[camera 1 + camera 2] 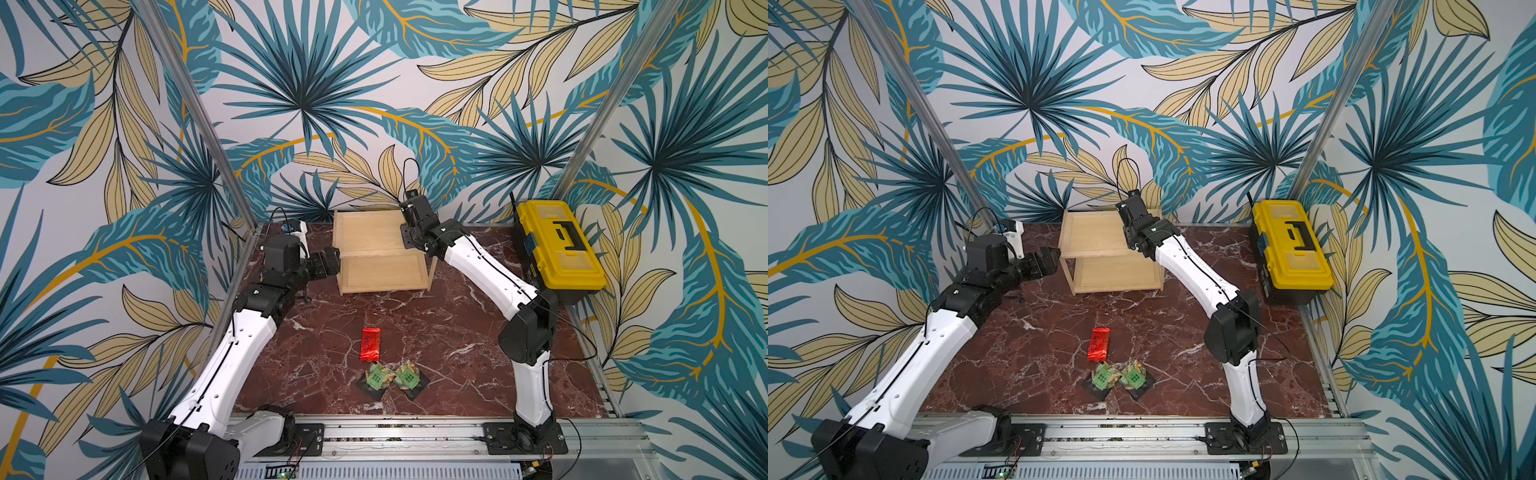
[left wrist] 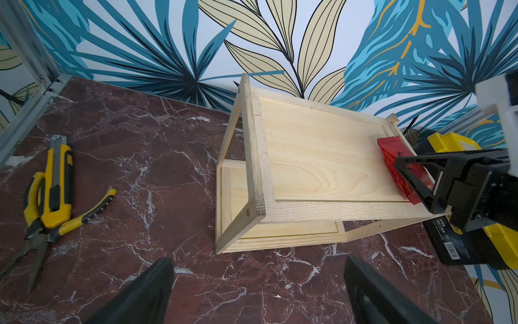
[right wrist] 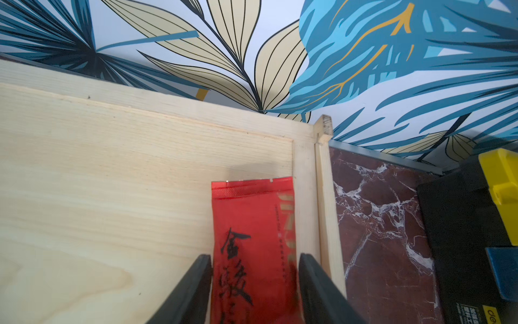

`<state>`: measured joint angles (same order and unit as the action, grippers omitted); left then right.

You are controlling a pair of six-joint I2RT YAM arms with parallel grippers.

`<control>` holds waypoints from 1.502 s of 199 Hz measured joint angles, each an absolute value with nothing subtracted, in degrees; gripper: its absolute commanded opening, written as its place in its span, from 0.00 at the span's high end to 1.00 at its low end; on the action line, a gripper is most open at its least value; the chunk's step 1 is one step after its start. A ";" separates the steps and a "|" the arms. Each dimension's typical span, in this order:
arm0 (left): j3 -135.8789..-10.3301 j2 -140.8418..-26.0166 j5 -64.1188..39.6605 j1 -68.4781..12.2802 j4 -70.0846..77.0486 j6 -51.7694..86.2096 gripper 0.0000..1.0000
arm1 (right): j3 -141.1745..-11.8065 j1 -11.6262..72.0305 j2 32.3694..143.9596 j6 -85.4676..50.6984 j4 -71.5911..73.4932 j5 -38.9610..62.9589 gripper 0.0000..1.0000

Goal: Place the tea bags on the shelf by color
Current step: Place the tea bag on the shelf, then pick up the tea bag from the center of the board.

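Over at the back of the bench (image 1: 457, 328), in both top views, the pale two-tier wooden shelf (image 1: 380, 249) has the right end effector (image 1: 409, 235) bent down over the right end of its upper tier, hiding what lies beneath. The left end effector (image 1: 332, 262) hangs just beside the shelf's left end, jaws spread wide and empty. Nearer the front, well apart from the shelf, a second red tea bag (image 1: 370, 344) lies flat, with two green-and-gold tea bags (image 1: 377, 377) side by side just in front of it. A yellow-and-black toolbox (image 1: 557, 249) sits shut at the right, so I cannot see inside. From the left wrist, the red tea bag (image 2: 388, 153) lies on the upper tier against its right-hand rim, black fingers straddling it. What shows of the lower tier is bare wood. Pliers (image 2: 42, 218) and a utility knife (image 2: 57, 179) lie on the marble, well away. From the right wrist, that tea bag lies flat along the rim, a jaw close against each long edge. Whether they pinch it or stand just clear I cannot tell. I reckon this is the release: best to part the jaws fully and rise straight up, so neither finger drags the foil or knocks the rim. The matching red should join it there, and the green pair go below.
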<state>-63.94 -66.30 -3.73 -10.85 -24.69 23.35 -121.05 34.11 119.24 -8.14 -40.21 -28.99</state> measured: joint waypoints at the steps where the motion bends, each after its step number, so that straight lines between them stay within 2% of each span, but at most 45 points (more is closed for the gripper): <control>1: -63.94 -66.30 -3.73 -10.85 -24.67 23.35 0.00 | -121.05 34.09 119.28 -8.19 -40.23 -28.99 0.44; 125: -63.90 -66.28 -4.14 -11.00 -24.67 23.62 0.01 | -124.57 34.04 119.31 -10.57 -40.47 -26.37 0.42; 152: -63.86 -65.78 -2.72 -13.17 -25.15 24.47 0.05 | -123.09 34.68 115.48 -11.35 -40.45 -24.21 0.42; 178: -63.11 -63.13 1.41 -19.20 -26.46 25.15 0.05 | -111.00 39.38 102.04 -10.85 -36.64 -25.69 0.42; 203: -60.58 -58.92 7.42 -27.83 -28.47 26.52 0.05 | -94.06 45.45 85.78 -11.33 -31.14 -27.75 0.42; 228: -57.17 -57.69 13.10 -36.64 -31.18 29.34 0.06 | -76.84 48.64 75.00 -13.52 -27.00 -31.18 0.42; 271: -53.63 -66.24 18.06 -46.61 -36.53 34.70 0.06 | -51.37 50.63 71.88 -18.79 -21.71 -32.18 0.42; 299: -53.71 -75.68 18.20 -47.64 -38.85 37.06 0.07 | -46.22 50.61 73.80 -20.67 -20.45 -33.36 0.42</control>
